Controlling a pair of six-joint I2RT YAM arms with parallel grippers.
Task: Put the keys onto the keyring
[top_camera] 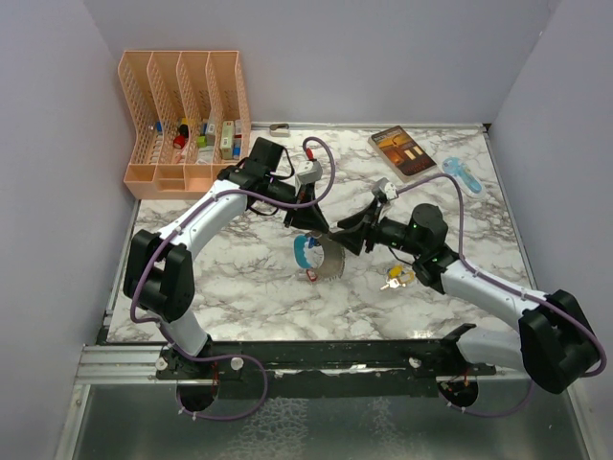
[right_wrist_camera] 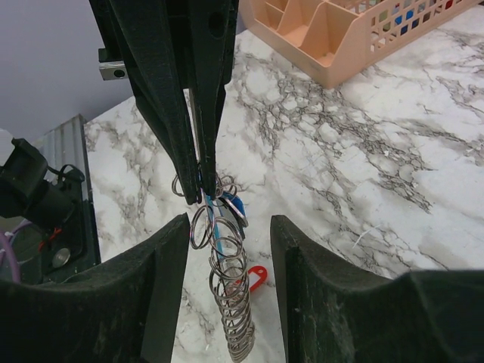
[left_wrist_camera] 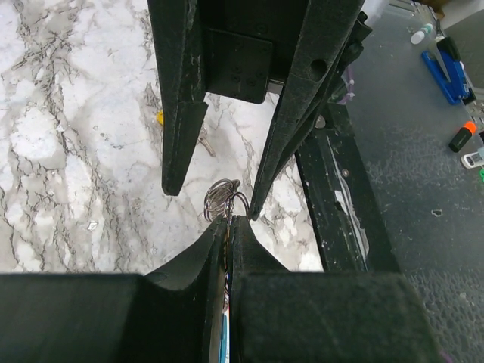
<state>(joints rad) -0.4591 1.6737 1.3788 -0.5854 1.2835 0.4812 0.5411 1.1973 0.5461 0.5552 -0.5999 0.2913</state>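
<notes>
The keyring point(top_camera: 321, 257) hangs as a bunch with a light-blue curved piece point(top_camera: 304, 251), a red tag point(top_camera: 311, 276) and fanned grey rings. My left gripper point(top_camera: 313, 228) is shut on its top and holds it well above the table. In the left wrist view my left gripper point(left_wrist_camera: 229, 221) pinches the thin rings point(left_wrist_camera: 219, 200). My right gripper point(top_camera: 351, 236) is open beside the bunch. In the right wrist view my right gripper point(right_wrist_camera: 229, 227) has the hanging rings point(right_wrist_camera: 234, 302) between its fingers, apart from both. Loose keys with yellow heads point(top_camera: 395, 278) lie under the right arm.
A peach desk organizer point(top_camera: 187, 115) stands at the back left. A book point(top_camera: 402, 151) and a light-blue tool point(top_camera: 465, 175) lie at the back right. A small white device point(top_camera: 306, 172) sits behind the left wrist. White walls close in three sides.
</notes>
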